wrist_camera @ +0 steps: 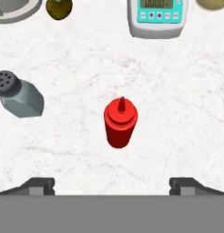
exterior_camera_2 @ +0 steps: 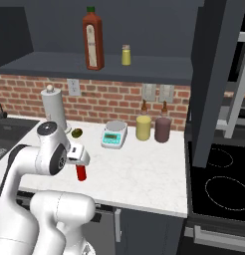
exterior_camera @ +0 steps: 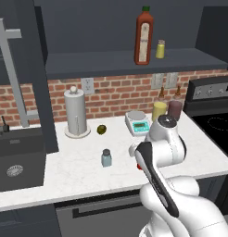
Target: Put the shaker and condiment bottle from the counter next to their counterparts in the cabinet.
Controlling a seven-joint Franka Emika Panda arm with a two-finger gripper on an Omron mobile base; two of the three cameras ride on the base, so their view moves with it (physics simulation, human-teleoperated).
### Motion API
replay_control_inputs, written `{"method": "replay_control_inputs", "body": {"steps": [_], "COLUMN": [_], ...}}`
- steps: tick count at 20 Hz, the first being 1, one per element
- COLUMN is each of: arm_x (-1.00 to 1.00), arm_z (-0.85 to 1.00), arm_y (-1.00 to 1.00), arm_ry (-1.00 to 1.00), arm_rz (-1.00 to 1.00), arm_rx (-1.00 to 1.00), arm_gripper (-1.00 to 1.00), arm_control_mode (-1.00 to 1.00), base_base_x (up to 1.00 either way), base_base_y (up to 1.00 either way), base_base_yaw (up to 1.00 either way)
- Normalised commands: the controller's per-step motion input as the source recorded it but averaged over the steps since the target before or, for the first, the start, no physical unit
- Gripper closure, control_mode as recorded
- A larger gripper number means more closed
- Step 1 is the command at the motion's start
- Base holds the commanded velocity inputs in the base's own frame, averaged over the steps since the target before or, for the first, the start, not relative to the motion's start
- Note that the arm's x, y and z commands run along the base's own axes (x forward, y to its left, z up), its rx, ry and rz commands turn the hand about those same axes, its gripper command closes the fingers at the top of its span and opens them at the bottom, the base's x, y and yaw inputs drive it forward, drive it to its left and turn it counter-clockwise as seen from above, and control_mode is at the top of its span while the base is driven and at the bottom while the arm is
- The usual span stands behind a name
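White marble table backed by red brick, with a dark open cabinet above it, seen at an early stage of the task. Neither object has yet been lifted. The condiment bottle, bright red with a pointed nozzle, stands upright on the table directly below the gripper; in the right base view it shows as a red body just under the hand. The gripper hangs above it with its jaws spread wide and holding nothing, one dark tip at each side of the hand view's lower edge, the bottle centred between them but apart from both. The shaker, pale blue-grey with a dark perforated cap, stands on the table near the bottle and apart from it. Beyond these lie a digital scale, a small dark olive-coloured item, a paper towel holder, and two round jars, one yellow and one maroon, against the brick. On the cabinet shelf stand the counterparts: a tall brown-red sauce bottle and, just beside it, a small yellow shaker. By this evidence, both transfers remain; the alignment suggests the red bottle is the first to be grasped, after descent and closure.
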Motion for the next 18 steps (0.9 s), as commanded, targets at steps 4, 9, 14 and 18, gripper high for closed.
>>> {"method": "replay_control_inputs", "body": {"steps": [4,9,14,18], "arm_x": [0.00,0.02,0.35,0.44], "arm_z": [-0.07,-0.22,-0.33,-0.31], "arm_y": [0.00,0.00,-0.07,-0.03], "arm_ry": [0.00,-0.02,-0.06,-0.03], "arm_rz": [0.00,0.00,0.00,0.00], "arm_rx": [0.04,0.00,0.00,0.00], "arm_gripper": [-1.00,-1.00,-1.00,-1.00], "arm_control_mode": [-1.00,-1.00,-1.00,-1.00], "base_base_x": [0.00,0.00,0.00,0.00], "base_base_y": [0.00,0.00,0.00,0.00], "base_base_yaw": [0.00,0.00,0.00,0.00]}}
